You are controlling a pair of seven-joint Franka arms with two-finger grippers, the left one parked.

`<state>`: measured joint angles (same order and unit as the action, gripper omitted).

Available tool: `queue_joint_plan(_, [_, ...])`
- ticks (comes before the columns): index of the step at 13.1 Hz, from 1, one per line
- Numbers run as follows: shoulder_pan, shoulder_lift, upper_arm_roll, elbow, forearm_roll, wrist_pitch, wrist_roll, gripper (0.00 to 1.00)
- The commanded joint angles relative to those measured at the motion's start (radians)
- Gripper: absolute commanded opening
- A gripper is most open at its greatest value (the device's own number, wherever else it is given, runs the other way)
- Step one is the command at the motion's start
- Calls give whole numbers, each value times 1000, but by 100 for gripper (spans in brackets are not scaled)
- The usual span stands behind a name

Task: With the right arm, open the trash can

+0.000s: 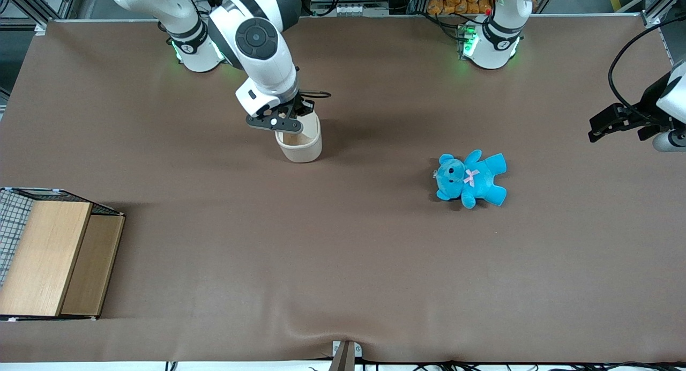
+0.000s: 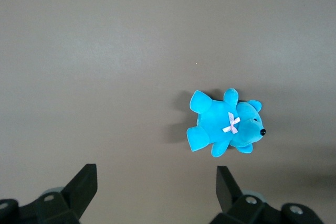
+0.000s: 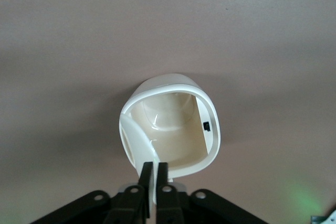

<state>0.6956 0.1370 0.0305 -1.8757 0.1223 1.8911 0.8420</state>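
Note:
The cream-white trash can stands on the brown table near the working arm's base. Its tan inside shows from above. In the right wrist view the trash can is open, and its thin white lid stands on edge along one side of the opening. My right gripper hangs right over the can's rim. In the wrist view the gripper is shut on the lid's edge, with the two dark fingers pinching the white plastic between them.
A blue teddy lies on the table toward the parked arm's end; it also shows in the left wrist view. A wooden box with wire mesh sits at the working arm's end, near the front camera.

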Motion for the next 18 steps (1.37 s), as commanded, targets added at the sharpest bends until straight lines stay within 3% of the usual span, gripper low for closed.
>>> queue_joint_plan(1, [-5, 9, -6, 90, 26, -87, 14, 63])
queue_joint_plan(2, [-7, 9, -9, 107, 40, -104, 14, 86])
queue_joint_plan(3, [-17, 9, -11, 118, 42, -116, 14, 100])
queue_joint_plan(10, [-188, 4, 12, 194, 45, -223, -17, 100])
queue_joint_plan(14, [-411, 4, 123, 231, 45, -265, -49, 100])
queue_joint_plan(18, [-568, 3, 156, 237, 45, -308, -258, 100])
